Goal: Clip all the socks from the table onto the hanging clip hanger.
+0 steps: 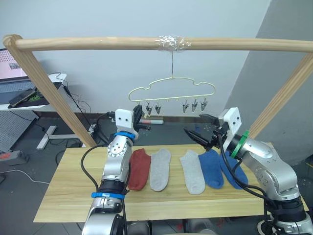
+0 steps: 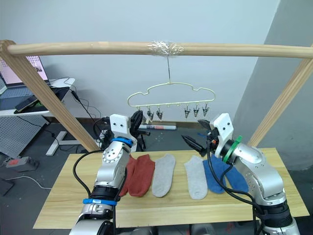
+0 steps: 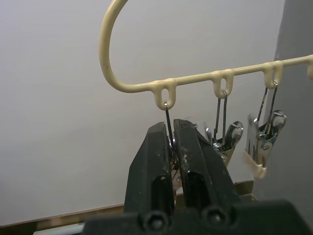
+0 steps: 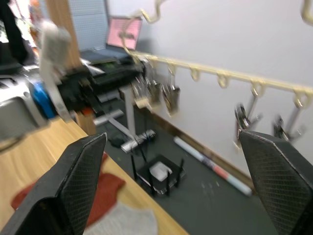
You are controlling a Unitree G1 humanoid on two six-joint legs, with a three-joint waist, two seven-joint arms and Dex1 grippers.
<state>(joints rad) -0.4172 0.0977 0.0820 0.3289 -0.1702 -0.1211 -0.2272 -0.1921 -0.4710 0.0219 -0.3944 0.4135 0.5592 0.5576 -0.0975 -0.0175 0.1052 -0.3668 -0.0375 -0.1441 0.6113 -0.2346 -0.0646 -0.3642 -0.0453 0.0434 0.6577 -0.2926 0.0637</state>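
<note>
Socks: six are lying side by side across the table, long axes running front to back; the leftmost rust-red one is sitting partly hidden behind the left arm.
Clip hanger: it is hanging from the wooden pole, its clip row running left to right (clips dangling straight down).
Left gripper: its fingers are pinching together on the leftmost clip, mostly covering it.
Right gripper: it is hovering with fingers spread wide, below the hanger's right clips.
</note>
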